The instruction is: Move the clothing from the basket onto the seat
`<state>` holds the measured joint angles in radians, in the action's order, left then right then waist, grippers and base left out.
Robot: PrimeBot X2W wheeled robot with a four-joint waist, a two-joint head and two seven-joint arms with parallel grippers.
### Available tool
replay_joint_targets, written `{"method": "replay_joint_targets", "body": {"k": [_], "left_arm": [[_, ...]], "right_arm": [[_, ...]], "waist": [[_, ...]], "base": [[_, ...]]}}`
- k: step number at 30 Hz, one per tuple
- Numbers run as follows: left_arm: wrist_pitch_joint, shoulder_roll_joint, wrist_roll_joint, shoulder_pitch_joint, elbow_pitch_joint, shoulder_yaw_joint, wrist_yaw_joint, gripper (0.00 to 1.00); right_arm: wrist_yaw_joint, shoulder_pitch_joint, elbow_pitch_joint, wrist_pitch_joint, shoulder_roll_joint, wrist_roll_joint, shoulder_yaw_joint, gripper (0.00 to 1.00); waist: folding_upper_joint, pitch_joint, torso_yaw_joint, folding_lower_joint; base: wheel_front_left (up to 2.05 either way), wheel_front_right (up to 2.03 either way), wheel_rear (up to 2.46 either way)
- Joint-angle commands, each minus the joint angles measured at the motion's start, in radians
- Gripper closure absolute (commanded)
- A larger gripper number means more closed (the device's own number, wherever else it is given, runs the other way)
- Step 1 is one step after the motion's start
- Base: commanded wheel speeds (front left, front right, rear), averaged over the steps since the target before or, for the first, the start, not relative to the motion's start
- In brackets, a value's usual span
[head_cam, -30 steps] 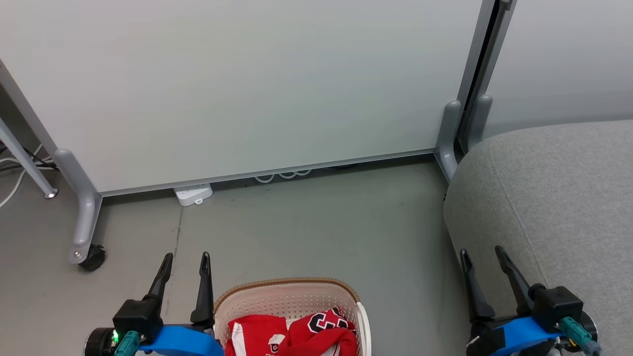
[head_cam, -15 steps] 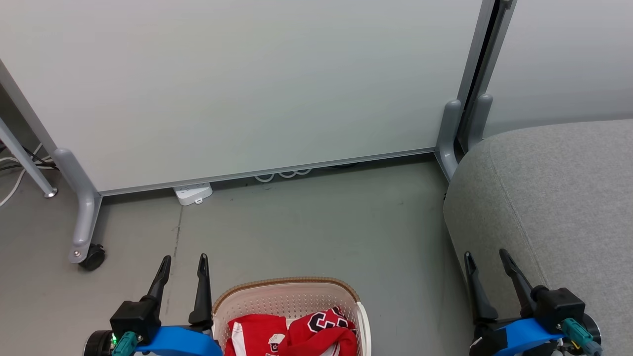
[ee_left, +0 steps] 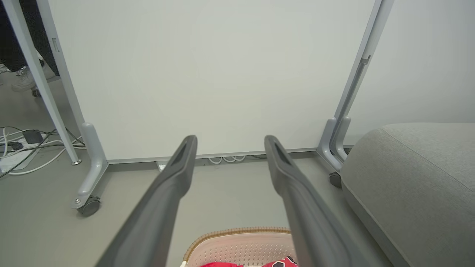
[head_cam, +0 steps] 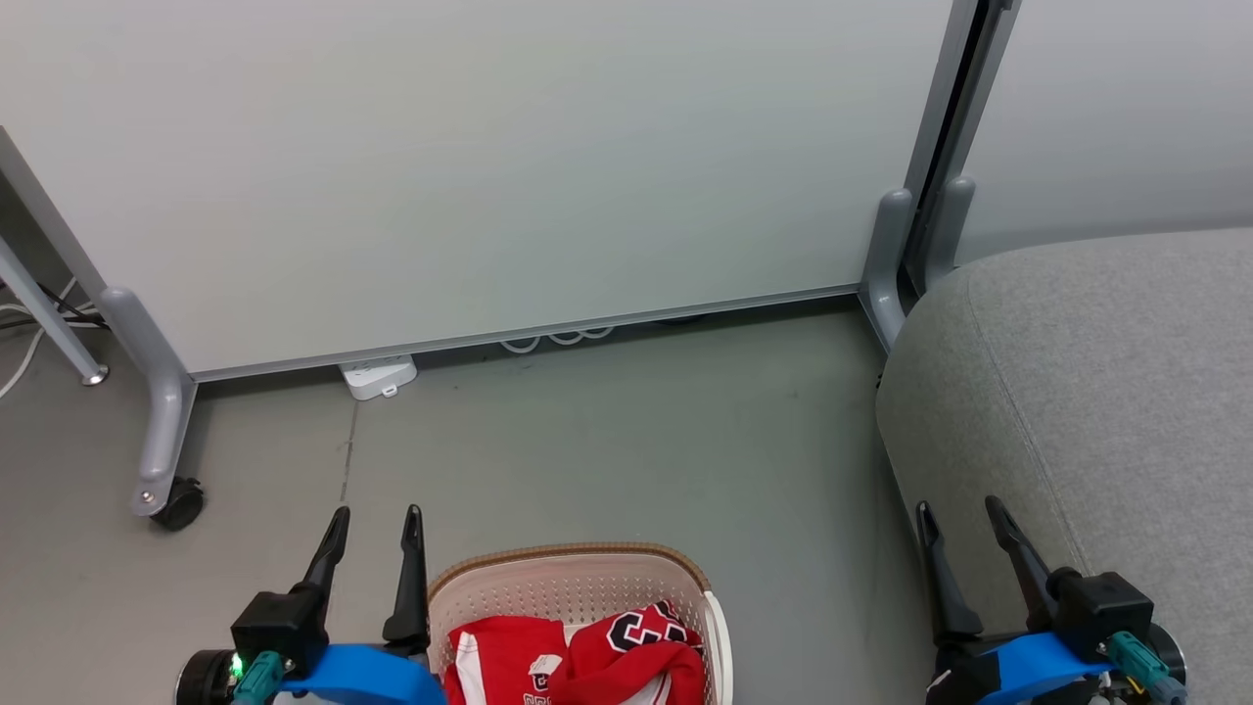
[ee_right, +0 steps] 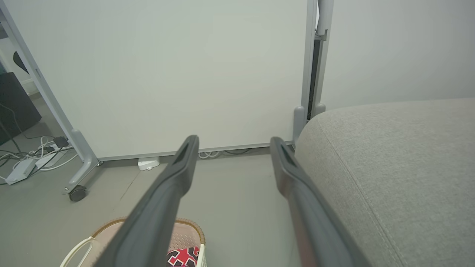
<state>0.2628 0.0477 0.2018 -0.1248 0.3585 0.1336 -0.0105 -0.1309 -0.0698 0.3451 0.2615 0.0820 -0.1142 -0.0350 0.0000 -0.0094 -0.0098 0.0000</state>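
Red jerseys [head_cam: 578,656] in laundry basket [head_cam: 573,578]; left gripper [head_cam: 377,511] just left of it, right gripper [head_cam: 956,505] well right by sofa seat [head_cam: 1106,372], both fingers apart, apparently staged for pickup.

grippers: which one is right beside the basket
The left gripper: it stands right beside the left rim of the basket, while the right gripper is across the floor, at the edge of the grey seat.

The head camera looks steeply down from above at the floor [head_cam: 626,431], the basket [head_cam: 568,587] at its bottom edge; both wrist cameras sit low, facing forward along their fingers [ee_left: 167,193] — all three share the white partition [head_cam: 470,176] and grey seat [head_cam: 1106,372].
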Motion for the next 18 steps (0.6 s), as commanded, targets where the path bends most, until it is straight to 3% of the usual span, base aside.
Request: {"method": "replay_joint_targets", "body": {"k": [1,9,18], "left_arm": [[0.003,0.005,-0.006,-0.022,0.006,0.004,-0.005,0.00],[0.003,0.005,-0.073,-0.148,0.119,0.053,-0.055,0.00],[0.003,0.014,-0.135,-0.344,0.292,0.117,-0.097,0.00]], "right_arm": [[0.000,-0.001,0.000,0.006,-0.001,0.003,-0.003,0.00],[0.000,-0.051,-0.019,0.005,0.010,-0.003,-0.013,0.00],[0.000,-0.152,-0.058,0.005,0.020,-0.022,-0.012,0.00]], "waist": [[0.0000,0.005,-0.005,0.0000],[0.0000,0.079,-0.054,0.0000],[0.0000,0.249,-0.124,0.0000]], "base": [[0.00,0.00,0.00],[0.00,0.00,0.00],[0.00,0.00,0.00]]}}
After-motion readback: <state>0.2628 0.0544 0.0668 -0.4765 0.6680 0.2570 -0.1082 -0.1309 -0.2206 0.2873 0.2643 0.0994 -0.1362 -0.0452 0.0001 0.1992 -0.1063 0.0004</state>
